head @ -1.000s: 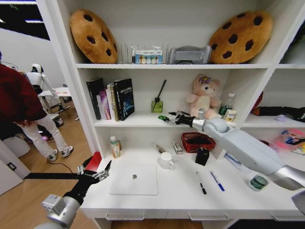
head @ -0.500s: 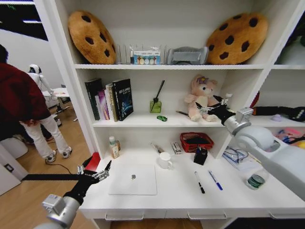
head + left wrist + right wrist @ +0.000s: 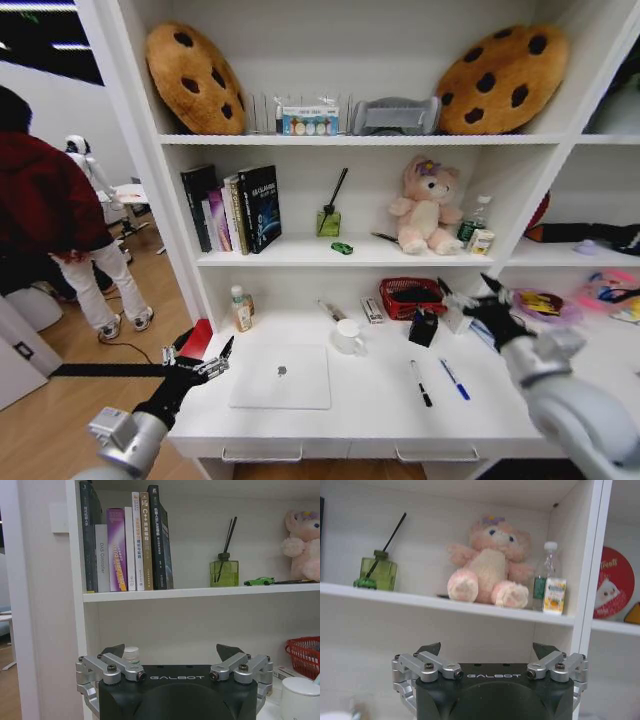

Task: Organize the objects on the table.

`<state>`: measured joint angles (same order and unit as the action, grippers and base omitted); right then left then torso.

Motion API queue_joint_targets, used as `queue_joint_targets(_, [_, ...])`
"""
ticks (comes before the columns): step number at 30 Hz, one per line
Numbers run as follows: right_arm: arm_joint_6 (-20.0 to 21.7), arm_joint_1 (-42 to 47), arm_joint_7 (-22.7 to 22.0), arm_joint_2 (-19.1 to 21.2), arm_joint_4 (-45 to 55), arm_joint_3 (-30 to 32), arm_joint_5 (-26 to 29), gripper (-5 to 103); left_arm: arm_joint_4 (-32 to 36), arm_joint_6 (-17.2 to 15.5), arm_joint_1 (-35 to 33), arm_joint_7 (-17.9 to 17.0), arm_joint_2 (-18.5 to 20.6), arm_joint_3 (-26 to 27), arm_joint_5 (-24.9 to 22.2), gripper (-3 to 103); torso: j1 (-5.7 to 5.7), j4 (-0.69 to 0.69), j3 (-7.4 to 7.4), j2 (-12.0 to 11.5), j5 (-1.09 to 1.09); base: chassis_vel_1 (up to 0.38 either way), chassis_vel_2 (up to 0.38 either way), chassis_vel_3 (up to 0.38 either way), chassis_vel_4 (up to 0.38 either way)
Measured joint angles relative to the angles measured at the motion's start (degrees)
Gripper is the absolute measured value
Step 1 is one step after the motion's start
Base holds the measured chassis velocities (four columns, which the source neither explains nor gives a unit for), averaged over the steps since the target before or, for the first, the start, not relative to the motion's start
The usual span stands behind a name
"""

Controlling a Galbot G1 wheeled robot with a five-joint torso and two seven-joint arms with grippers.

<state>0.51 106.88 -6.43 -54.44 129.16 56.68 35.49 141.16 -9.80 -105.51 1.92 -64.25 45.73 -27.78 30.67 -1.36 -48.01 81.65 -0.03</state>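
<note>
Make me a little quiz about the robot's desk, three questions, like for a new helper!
1. True or false: the laptop on the table is closed.
2. Which pen lies nearer the laptop? A) black pen B) blue pen
3. Fill in: the left gripper, off the table's left end, and the right gripper, above its right side, both have jaws that are ____.
Key: 1 true; 2 A; 3 open.

The white table, lower centre of the head view, carries a closed laptop left of centre, a white mug just behind its right corner, and a black pen and blue pen side by side to the right. At the rear stand a small bottle at left, a red mesh basket and a black box in front of it.
</note>
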Motion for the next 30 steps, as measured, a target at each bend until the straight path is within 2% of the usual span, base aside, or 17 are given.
queue_joint_targets(1, [-2.1, 2.3, 2.3, -3.6, -0.9, -0.8, -2.3, 100, 0.0, 0.0, 0.0, 0.0, 0.0, 0.0, 0.0, 100, 0.0, 0.01, 0.0, 0.0, 0.0, 0.0, 0.0, 0.0, 0.0])
queue_joint_targets(2, [-2.1, 2.3, 2.3, -3.6, -0.9, -0.8, -2.3, 100, 0.0, 0.0, 0.0, 0.0, 0.0, 0.0, 0.0, 100, 0.0, 0.01, 0.0, 0.0, 0.0, 0.0, 0.0, 0.0, 0.0])
queue_joint_targets(3, [-3.3, 3.5, 3.1, -6.6, -1.9, -2.1, -4.2, 100, 0.0, 0.0, 0.0, 0.0, 0.0, 0.0, 0.0, 100, 0.0, 0.0, 0.0, 0.0, 0.01, 0.0, 0.0, 0.0, 0.0])
queue_joint_targets(5, [-3.3, 4.0, 1.5, -11.0, -3.7, -5.3, -6.2, 100, 0.0, 0.0, 0.0, 0.0, 0.0, 0.0, 0.0, 100, -0.01, -0.02, -0.01, 0.0, 0.02, 0.0, 0.0, 0.0, 0.0])
queue_joint_targets(6, [-3.3, 4.0, 1.5, -11.0, -3.7, -5.3, -6.2, 100, 0.0, 0.0, 0.0, 0.0, 0.0, 0.0, 0.0, 100, -0.01, -0.02, -0.01, 0.0, 0.02, 0.0, 0.0, 0.0, 0.0])
queue_joint_targets(9, [3.0, 1.0, -5.7, -13.1, -5.1, -11.2, -3.6, 100, 0.0, 0.0, 0.0, 0.0, 0.0, 0.0, 0.0, 100, 0.0, 0.01, -0.01, 0.0, 0.01, 0.0, 0.0, 0.0, 0.0])
queue_joint_targets(10, [3.0, 1.0, -5.7, -13.1, -5.1, -11.2, -3.6, 100, 0.0, 0.0, 0.0, 0.0, 0.0, 0.0, 0.0, 100, 0.0, 0.01, -0.01, 0.0, 0.01, 0.0, 0.0, 0.0, 0.0])
queue_joint_targets(11, [5.6, -1.1, -10.2, -12.8, -5.3, -13.9, -1.8, 100, 0.0, 0.0, 0.0, 0.0, 0.0, 0.0, 0.0, 100, 0.01, 0.02, -0.01, 0.0, 0.01, 0.0, 0.0, 0.0, 0.0])
queue_joint_targets(12, [5.6, -1.1, -10.2, -12.8, -5.3, -13.9, -1.8, 100, 0.0, 0.0, 0.0, 0.0, 0.0, 0.0, 0.0, 100, 0.01, 0.02, -0.01, 0.0, 0.01, 0.0, 0.0, 0.0, 0.0])
queue_joint_targets(13, [8.2, -3.6, -14.8, -12.2, -5.8, -16.7, 0.8, 100, 0.0, 0.0, 0.0, 0.0, 0.0, 0.0, 0.0, 100, 0.01, 0.03, -0.02, 0.0, 0.02, 0.0, 0.0, 0.0, 0.0])
queue_joint_targets(15, [10.8, -7.3, -18.5, -10.7, -7.3, -19.3, 3.7, 100, 0.0, 0.0, 0.0, 0.0, 0.0, 0.0, 0.0, 100, 0.02, 0.02, -0.02, 0.0, 0.03, 0.0, 0.0, 0.0, 0.0])
queue_joint_targets(23, [15.1, -13.7, -19.5, -6.1, -12.5, -21.7, 5.2, 100, 0.0, 0.0, 0.0, 0.0, 0.0, 0.0, 0.0, 100, 0.02, 0.0, -0.02, 0.0, 0.03, 0.0, 0.0, 0.0, 0.0])
queue_joint_targets(27, [18.2, -17.3, -17.2, -3.1, -15.5, -23.9, 5.9, 100, 0.0, 0.0, 0.0, 0.0, 0.0, 0.0, 0.0, 100, 0.02, 0.0, -0.02, 0.0, 0.03, 0.0, 0.0, 0.0, 0.0])
queue_joint_targets(30, [20.1, -20.9, -13.4, -0.3, -18.0, -26.6, 8.8, 100, 0.0, 0.0, 0.0, 0.0, 0.0, 0.0, 0.0, 100, 0.02, 0.0, -0.02, 0.0, 0.03, 0.0, 0.0, 0.0, 0.0])
